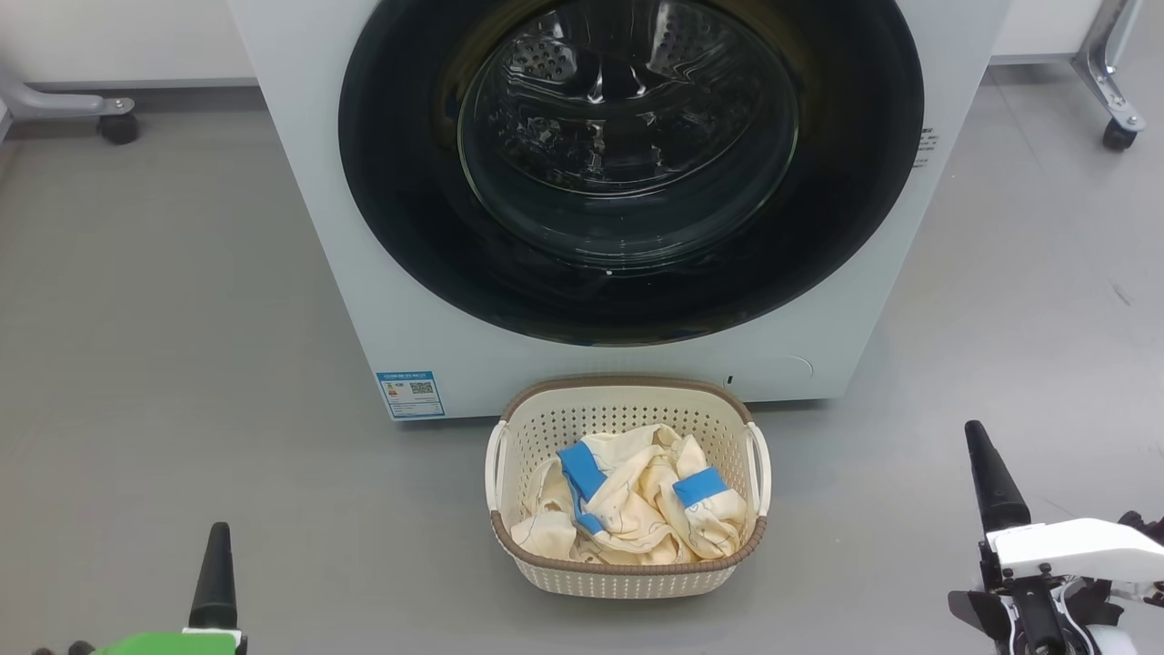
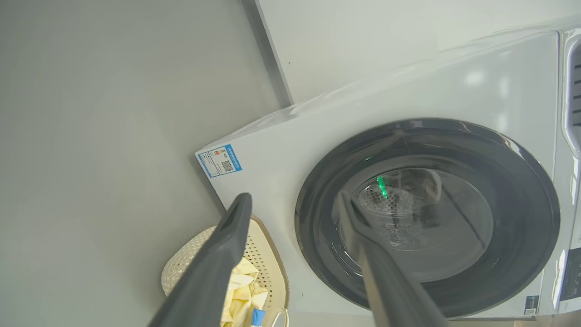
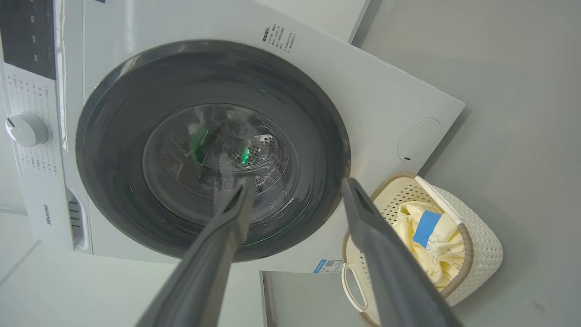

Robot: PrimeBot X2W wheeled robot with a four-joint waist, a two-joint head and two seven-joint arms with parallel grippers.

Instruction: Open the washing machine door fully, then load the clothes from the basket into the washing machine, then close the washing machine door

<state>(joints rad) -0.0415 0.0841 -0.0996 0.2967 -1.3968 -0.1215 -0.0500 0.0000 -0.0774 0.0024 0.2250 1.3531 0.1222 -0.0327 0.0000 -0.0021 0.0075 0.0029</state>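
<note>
While left claw [image 2: 294, 195] and right claw [image 3: 298, 180] gape empty, the basket [image 1: 627, 575] sits between them.

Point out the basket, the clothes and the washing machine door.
the basket [image 1: 627, 582], head view, its perforated front wall.
the clothes [image 1: 637, 509], head view, cream fabric mid-pile.
the washing machine door [image 1: 627, 127], head view, centre of the glass bowl.

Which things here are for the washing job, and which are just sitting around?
For the job: washing machine, its shut door, basket, clothes inside the basket.
Just sitting around: wheeled metal leg far left, another wheeled leg far right, blue sticker on the machine.
</note>
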